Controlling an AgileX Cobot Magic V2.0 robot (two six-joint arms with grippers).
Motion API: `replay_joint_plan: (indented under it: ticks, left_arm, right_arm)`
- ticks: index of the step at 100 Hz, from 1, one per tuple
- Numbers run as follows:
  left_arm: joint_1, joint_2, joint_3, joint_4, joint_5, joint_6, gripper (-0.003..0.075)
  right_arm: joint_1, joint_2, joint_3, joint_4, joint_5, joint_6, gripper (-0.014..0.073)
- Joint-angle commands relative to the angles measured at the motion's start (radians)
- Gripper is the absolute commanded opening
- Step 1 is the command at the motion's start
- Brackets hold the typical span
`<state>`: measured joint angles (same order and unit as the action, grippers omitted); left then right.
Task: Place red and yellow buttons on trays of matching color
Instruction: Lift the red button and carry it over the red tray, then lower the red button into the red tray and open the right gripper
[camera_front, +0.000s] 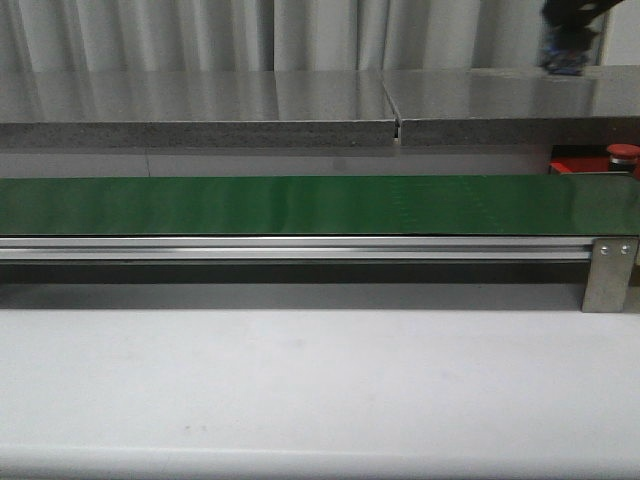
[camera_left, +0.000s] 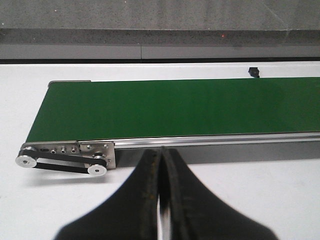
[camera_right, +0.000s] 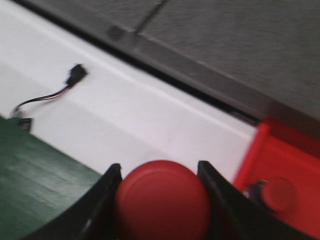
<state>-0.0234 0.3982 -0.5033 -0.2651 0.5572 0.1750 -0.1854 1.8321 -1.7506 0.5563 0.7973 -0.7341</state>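
My right gripper (camera_right: 159, 169) is shut on a red button (camera_right: 162, 200), whose glossy cap fills the gap between the two black fingers. It hangs over the white table between the green belt (camera_right: 35, 170) and the red tray (camera_right: 287, 160). A second red button (camera_right: 277, 194) lies on that tray. From the front, the tray (camera_front: 585, 166) and the button on it (camera_front: 623, 152) peek out behind the belt's right end, and the right arm (camera_front: 568, 40) is a blur above them. My left gripper (camera_left: 161, 151) is shut and empty, just short of the belt's near rail. No yellow button or yellow tray shows.
The long green belt (camera_front: 300, 204) crosses the table on an aluminium rail (camera_front: 300, 248) with a bracket (camera_front: 610, 272) at the right. Its roller and drive belt (camera_left: 60, 159) are at the left end. A grey stone ledge (camera_front: 200, 105) runs behind. A loose wire (camera_right: 50, 95) lies on the table.
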Motion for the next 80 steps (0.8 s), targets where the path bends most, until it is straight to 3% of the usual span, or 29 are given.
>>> replay_joint_plan:
  ticks: [1, 27, 80]
  left_arm:
    - [-0.008, 0.006, -0.024, -0.020, -0.077, -0.002, -0.0020]
    - [-0.008, 0.006, -0.024, -0.020, -0.077, -0.002, -0.0020]
    - [-0.008, 0.006, -0.024, -0.020, -0.077, -0.002, -0.0020]
  right_arm:
    - [-0.089, -0.032, -0.061, 0.045, -0.057, 0.015, 0.0173]
    - [-0.236, 0.132, -0.146, 0.090, -0.106, 0.015, 0.0173]
    - [-0.245, 0.424, -0.310, 0.099, -0.229, 0.015, 0.0173]
